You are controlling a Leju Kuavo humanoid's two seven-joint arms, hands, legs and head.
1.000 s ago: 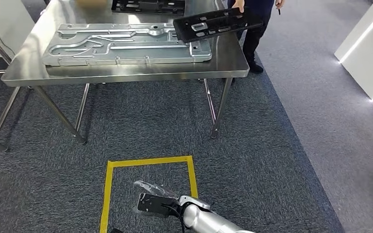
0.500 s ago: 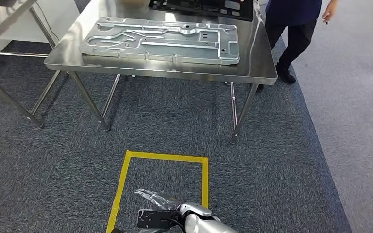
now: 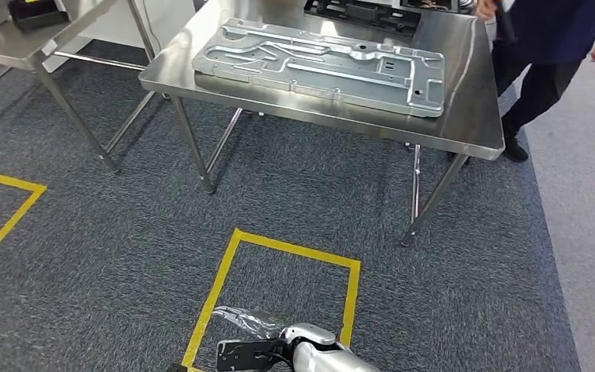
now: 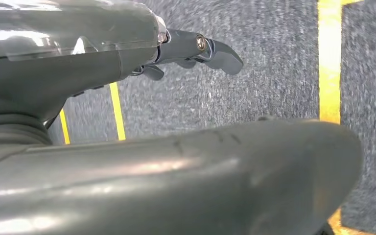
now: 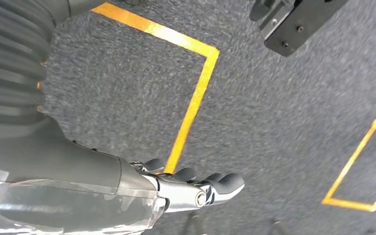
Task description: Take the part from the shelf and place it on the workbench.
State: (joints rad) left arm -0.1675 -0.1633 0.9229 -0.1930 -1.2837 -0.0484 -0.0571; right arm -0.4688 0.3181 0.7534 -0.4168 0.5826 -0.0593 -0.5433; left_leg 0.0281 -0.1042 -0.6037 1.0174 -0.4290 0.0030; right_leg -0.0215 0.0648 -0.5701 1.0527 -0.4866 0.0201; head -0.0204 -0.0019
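A black flat part [image 3: 360,14] lies at the far edge of the steel workbench [image 3: 472,128], behind a large silver cast plate [image 3: 321,66]. A person's hand [image 3: 486,8] is just right of the black part. My left hand [image 4: 103,68] hangs over the grey carpet with its fingers [image 4: 210,49] stretched out and nothing in it. My right hand [image 5: 127,181] also hangs over the carpet, fingers [image 5: 210,188] extended and empty. One silver arm of mine with a black wrist mount [image 3: 240,353] shows at the bottom of the head view.
A person in dark clothes [image 3: 550,46] stands at the bench's right end. A second steel table [image 3: 15,46] with a black object [image 3: 35,12] stands at the left. A yellow taped square [image 3: 279,248] marks the carpet before me, and another yellow line [image 3: 8,217] runs at the left.
The camera has turned left, so the bench has slid right in the picture. The person moved the black part from above the plate's right end to the bench's far side.
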